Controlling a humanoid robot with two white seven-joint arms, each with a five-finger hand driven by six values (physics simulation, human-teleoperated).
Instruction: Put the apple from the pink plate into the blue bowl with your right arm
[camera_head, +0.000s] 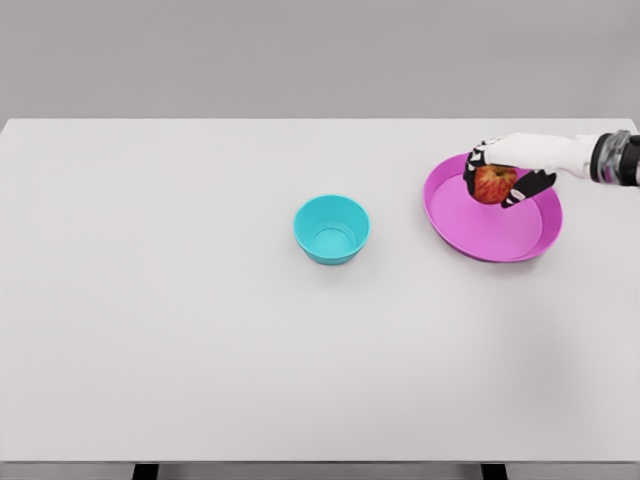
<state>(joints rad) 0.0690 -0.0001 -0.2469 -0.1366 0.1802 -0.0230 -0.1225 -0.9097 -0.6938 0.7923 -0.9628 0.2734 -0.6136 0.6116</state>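
A red apple (493, 184) is over the far part of the pink plate (480, 228) at the table's right. My right hand (497, 176) comes in from the right edge and its fingers are wrapped around the apple. Whether the apple still touches the plate I cannot tell. The blue bowl (331, 229) stands empty near the table's middle, well to the left of the plate. My left arm is out of view.
The white table (180, 330) spreads wide around the bowl and plate. Its front edge runs along the bottom of the view.
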